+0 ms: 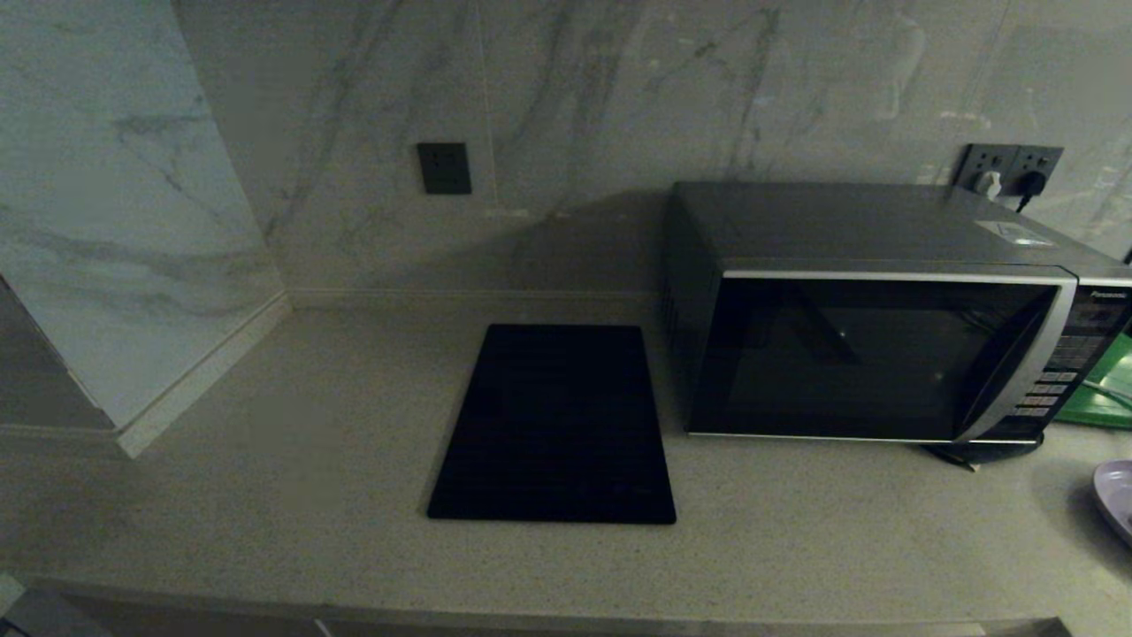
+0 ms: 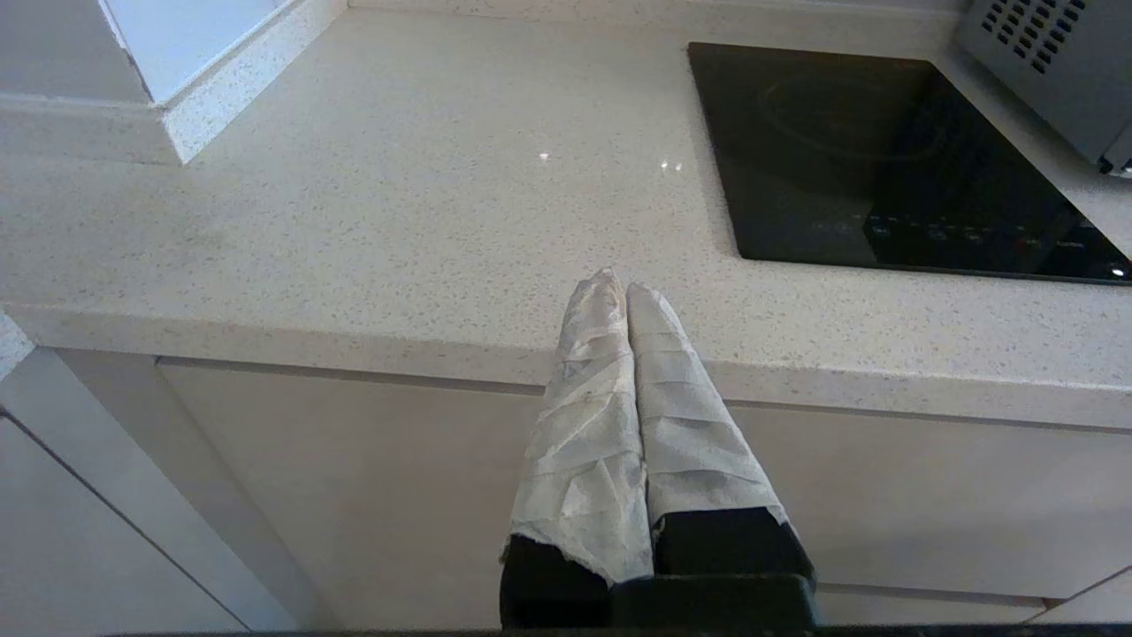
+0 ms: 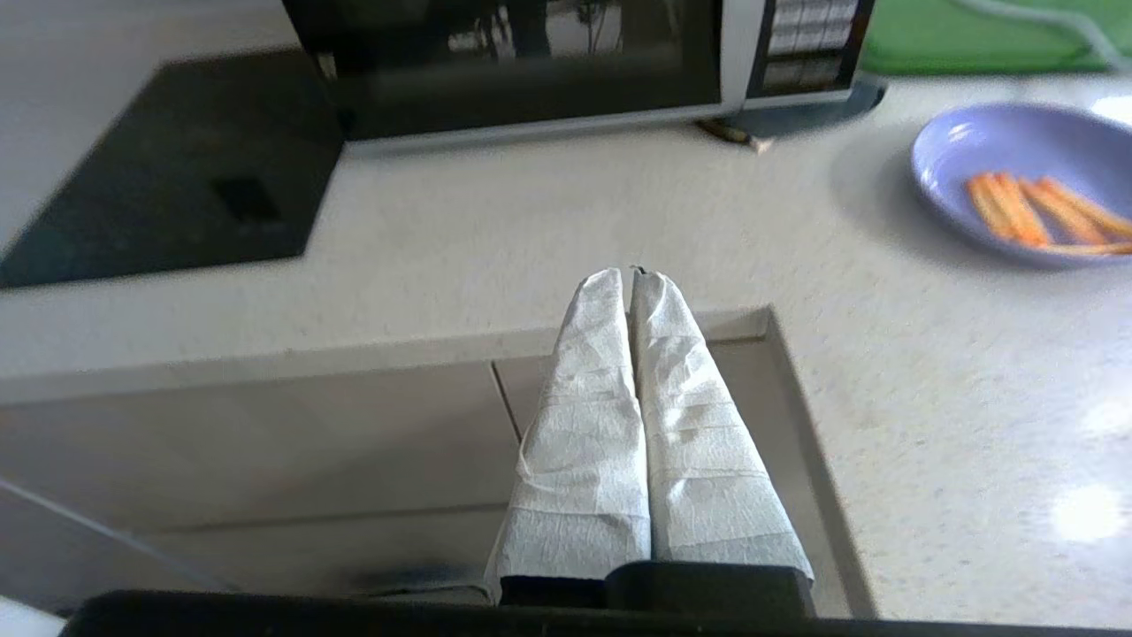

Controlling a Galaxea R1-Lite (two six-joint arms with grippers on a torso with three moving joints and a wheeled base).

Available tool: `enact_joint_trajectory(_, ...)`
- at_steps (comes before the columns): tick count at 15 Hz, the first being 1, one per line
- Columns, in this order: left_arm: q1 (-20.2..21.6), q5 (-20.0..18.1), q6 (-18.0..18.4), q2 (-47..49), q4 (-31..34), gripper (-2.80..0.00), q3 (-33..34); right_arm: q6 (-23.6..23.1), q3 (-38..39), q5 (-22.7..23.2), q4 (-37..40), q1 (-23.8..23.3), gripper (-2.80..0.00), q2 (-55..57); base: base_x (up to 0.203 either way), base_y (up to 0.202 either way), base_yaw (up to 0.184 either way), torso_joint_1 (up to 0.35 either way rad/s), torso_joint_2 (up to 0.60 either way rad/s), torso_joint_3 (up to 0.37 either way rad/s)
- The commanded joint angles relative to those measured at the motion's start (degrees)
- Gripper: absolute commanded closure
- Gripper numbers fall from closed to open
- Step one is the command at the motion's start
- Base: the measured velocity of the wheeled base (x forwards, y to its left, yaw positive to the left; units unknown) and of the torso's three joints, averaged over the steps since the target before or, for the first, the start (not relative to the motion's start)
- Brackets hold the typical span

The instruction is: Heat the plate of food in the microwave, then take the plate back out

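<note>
The dark grey microwave stands at the back right of the counter with its black glass door closed; its front also shows in the right wrist view. The pale lilac plate with several orange sticks of food lies on the counter to the right of the microwave; only its rim shows at the head view's right edge. My right gripper is shut and empty, low in front of the counter edge. My left gripper is shut and empty too, by the counter edge left of the cooktop. Neither arm shows in the head view.
A flat black cooktop is set in the counter left of the microwave. A green board lies behind the microwave's right side. Marble walls close the back and left. Wall sockets sit above the microwave.
</note>
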Motion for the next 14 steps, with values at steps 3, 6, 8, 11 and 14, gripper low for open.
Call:
enact_joint_trajectory(3,0.0,0.0,0.0,0.0,0.0,0.0,0.0,-0.5,15.0,-2.0,-17.4,0.0,0.0,-0.5,0.0,0.0,0.0,0.0,0.0,0.0)
enact_joint_trajectory(6,0.0,0.0,0.0,0.1,0.0,0.0,0.0,-2.1,21.5,-3.0,-23.4,0.0,0.0,-0.5,0.0,0.0,0.0,0.0,0.0,0.0)
enact_joint_trajectory(8,0.0,0.0,0.0,0.1,0.0,0.0,0.0,-2.4,24.1,-2.7,-23.9,0.0,0.0,-0.5,0.0,0.0,0.0,0.0,0.0,0.0)
enact_joint_trajectory(11,0.0,0.0,0.0,0.1,0.0,0.0,0.0,-3.7,27.6,-1.6,-29.2,0.0,0.0,-0.5,0.0,0.0,0.0,0.0,0.0,0.0)
enact_joint_trajectory(14,0.0,0.0,0.0,0.0,0.0,0.0,0.0,-5.3,29.6,1.2,-33.5,0.0,0.0,-0.5,0.0,0.0,0.0,0.0,0.0,0.0)
